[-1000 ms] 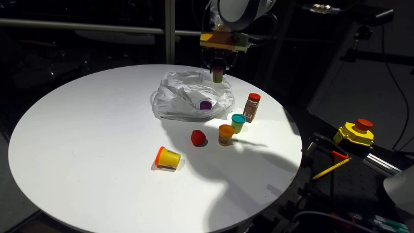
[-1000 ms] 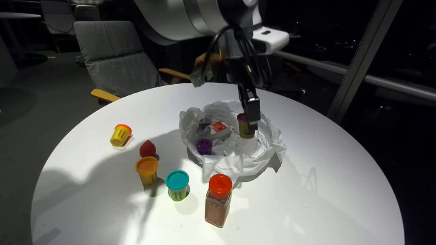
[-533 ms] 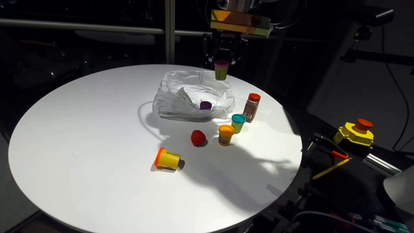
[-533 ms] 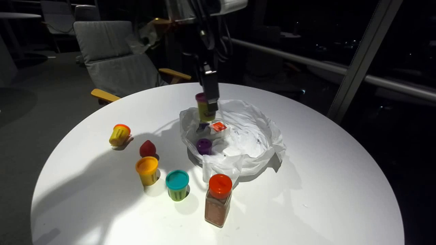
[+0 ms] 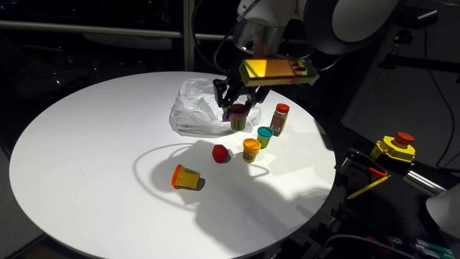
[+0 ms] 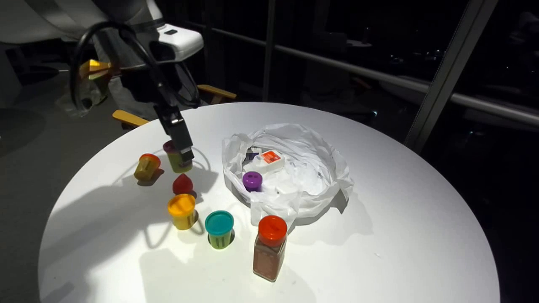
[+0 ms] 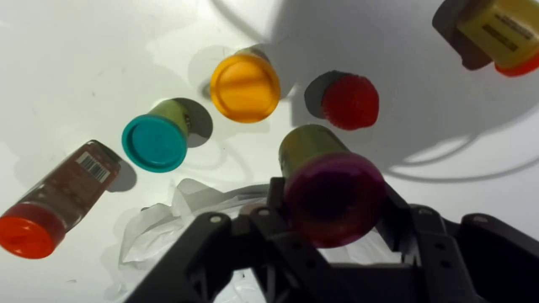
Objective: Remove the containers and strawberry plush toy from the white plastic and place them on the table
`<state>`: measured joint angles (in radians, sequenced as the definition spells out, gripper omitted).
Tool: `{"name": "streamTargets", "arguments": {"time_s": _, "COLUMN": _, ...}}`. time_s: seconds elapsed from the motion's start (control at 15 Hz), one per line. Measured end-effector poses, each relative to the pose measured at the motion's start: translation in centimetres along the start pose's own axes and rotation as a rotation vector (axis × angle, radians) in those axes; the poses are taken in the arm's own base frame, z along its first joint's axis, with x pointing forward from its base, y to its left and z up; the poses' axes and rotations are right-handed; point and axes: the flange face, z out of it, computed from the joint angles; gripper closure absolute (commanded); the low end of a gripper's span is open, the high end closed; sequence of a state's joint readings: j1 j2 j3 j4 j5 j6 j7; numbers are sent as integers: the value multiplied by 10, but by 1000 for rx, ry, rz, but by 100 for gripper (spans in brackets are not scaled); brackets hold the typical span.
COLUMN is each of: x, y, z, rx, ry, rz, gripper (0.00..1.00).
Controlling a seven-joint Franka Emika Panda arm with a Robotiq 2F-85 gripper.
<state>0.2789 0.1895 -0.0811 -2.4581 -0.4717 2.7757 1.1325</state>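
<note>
Going left to right in an exterior view, I'd call this a bit past halfway. The yellow tub (image 6: 145, 169) is out, lying on its side on the table (image 6: 400, 235). Next over, the magenta-lidded tub (image 6: 173, 161) is clear of the white plastic bag (image 6: 276, 206) too, but it's up in the air with the gripper (image 7: 332, 195) clamped on it, so I'd only count it once it's set down. Roughly in front of that there's the strawberry plush (image 6: 182, 185), out and sitting on the table, with the orange-lidded tub (image 6: 182, 208) near it and then the teal-lidded tub (image 6: 219, 227), both upright. Those three look sorted. Then you hit the bag itself, which is where the leftover work is: a purple tub (image 6: 252, 181) inside near the rim, plus a white-and-red box (image 6: 272, 159) behind it. There's also some dark thing (image 6: 252, 155) next to the box that I can't make out, might be another one to pull. The red-capped jar (image 6: 269, 250) stands just outside the bag, so tick that off.
</note>
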Motion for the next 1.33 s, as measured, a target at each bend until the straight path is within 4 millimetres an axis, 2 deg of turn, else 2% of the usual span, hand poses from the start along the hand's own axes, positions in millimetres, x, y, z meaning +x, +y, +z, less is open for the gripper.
{"name": "streamTargets", "arguments": {"time_s": 0.33, "x": -37, "y": -14, "z": 39, "rx": 6, "ry": 6, "rz": -183, "gripper": 72}}
{"name": "streamTargets", "arguments": {"time_s": 0.67, "x": -48, "y": -12, "z": 76, "rx": 34, "ry": 1, "rz": -264, "gripper": 72}}
{"name": "streamTargets", "arguments": {"time_s": 0.73, "x": -47, "y": -11, "z": 81, "rx": 39, "ry": 2, "rz": -268, "gripper": 26}}
{"name": "streamTargets", "arguments": {"time_s": 1.0, "x": -36, "y": -10, "z": 85, "rx": 77, "ry": 23, "rz": -255, "gripper": 1}}
{"name": "streamTargets", "arguments": {"time_s": 1.2, "x": -24, "y": -6, "z": 76, "rx": 76, "ry": 35, "rz": -225, "gripper": 0}}
{"name": "streamTargets", "arguments": {"time_s": 1.33, "x": -11, "y": 3, "z": 68, "rx": 33, "ry": 24, "rz": -170, "gripper": 0}}
